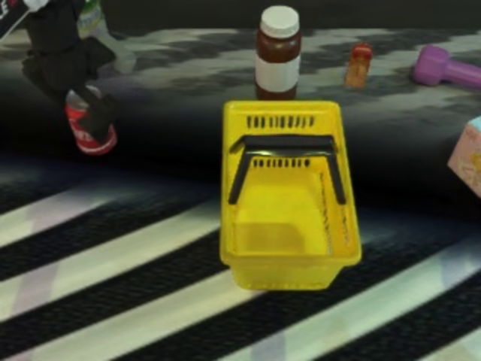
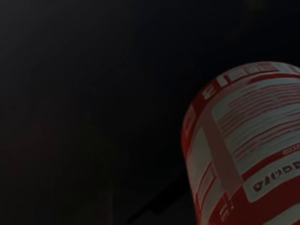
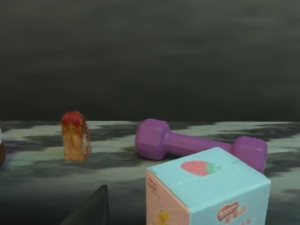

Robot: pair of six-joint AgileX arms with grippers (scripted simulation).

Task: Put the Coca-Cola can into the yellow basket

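At ten o'clock on the tabletop (image 1: 90,248), the left gripper (image 1: 89,120) is down over the Coca-Cola can (image 1: 92,129). The arm's dark body covers the can's top, so the top view does not settle whether the fingers are spread or pinching the can; I cannot tell. Whether the can is lifted or standing on the surface cannot be confirmed either.

The yellow basket (image 1: 290,263) sits at the centre of the top view, well apart from the can, toward four o'clock from it. Its interior is empty and its black handles (image 1: 285,143) lie folded across the far half of the opening. Judgement: the task is at an early stage. The approach to the can is made; the carry across to the basket and the release inside it remain.

Beyond the basket, at twelve o'clock, stands a brown jar with a white lid (image 1: 278,53). A green-and-white labelled can (image 1: 92,19) shows partly behind the left arm.

View comparison: the left wrist view is dark apart from the can's red-and-white label (image 2: 243,150), seen close. The right wrist view shows more closely the small orange bottle (image 3: 75,136), the purple dumbbell (image 3: 197,145) and the strawberry-print carton (image 3: 211,192), all at the two o'clock side. The right gripper does not appear in the top view.
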